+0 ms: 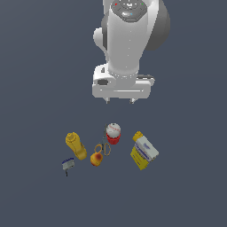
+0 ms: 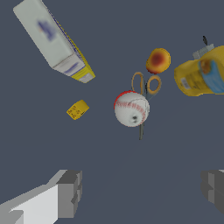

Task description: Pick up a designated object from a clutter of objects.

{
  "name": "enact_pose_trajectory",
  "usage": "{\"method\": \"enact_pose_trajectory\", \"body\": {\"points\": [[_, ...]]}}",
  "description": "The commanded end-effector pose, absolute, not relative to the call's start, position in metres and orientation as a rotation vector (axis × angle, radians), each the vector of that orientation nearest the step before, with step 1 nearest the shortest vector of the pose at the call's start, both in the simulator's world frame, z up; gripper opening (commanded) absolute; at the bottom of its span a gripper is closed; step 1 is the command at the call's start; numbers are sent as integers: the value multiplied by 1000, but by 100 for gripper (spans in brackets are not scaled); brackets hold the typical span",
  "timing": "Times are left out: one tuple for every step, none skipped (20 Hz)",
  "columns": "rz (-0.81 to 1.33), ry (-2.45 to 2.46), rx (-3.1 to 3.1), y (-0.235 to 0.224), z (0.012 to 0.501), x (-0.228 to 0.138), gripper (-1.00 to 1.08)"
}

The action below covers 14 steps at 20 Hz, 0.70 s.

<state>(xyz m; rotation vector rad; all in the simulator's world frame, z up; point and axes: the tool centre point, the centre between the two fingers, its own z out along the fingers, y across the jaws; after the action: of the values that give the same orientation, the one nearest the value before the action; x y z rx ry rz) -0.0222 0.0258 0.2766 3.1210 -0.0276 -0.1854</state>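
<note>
- Closest to the exterior camera, the tiny blue-grey gadget (image 1: 68, 164) lies alone at the edge of the clutter, just beside the yellow squeeze bottle (image 1: 76, 145).
- Next back, the yellow-red fruit (image 1: 96, 158) sits touching the orange-handled scissors (image 1: 103, 147), whose loops lie flat on the floor.
- On the exterior view's right, the yellow-white flat box (image 1: 144, 150) lies tilted, well apart from the rest; a small yellow block (image 2: 78, 109) shows near it in the wrist view.
- Middle of the group: the white ball (image 1: 113, 129) rests on top of the red cup (image 1: 112, 139), so from the wrist only a red rim peeks around the ball (image 2: 131, 108).
- Farthest back and above, the gripper (image 1: 119, 101) hangs clear of everything, fingers spread wide with nothing between them.
- Which object is the designated one, I cannot tell; the ball sits nearly centred under the wrist, so that looks the likeliest target.
- Judging by the height, the descent is not yet begun.
</note>
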Motion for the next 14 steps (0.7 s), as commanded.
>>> {"method": "enact_pose_trajectory", "body": {"points": [[-181,-58,3121,29,271,-20,100],[-179,-75,3121,30,269,-19,100],[-176,-92,3120,32,266,-18,100],[-173,-112,3120,34,263,-17,100],[-170,-133,3119,36,259,-16,100],[-167,-155,3118,38,256,-14,100],[-163,-180,3117,40,252,-13,100],[-159,-206,3116,43,247,-11,100],[-155,-234,3114,46,243,-10,100],[-151,-263,3112,48,238,-9,100],[-146,-294,3110,51,233,-7,100],[-141,-327,3107,54,227,-6,100],[-136,-361,3104,58,222,-4,100],[-131,-395,3100,61,216,-3,100]]}}
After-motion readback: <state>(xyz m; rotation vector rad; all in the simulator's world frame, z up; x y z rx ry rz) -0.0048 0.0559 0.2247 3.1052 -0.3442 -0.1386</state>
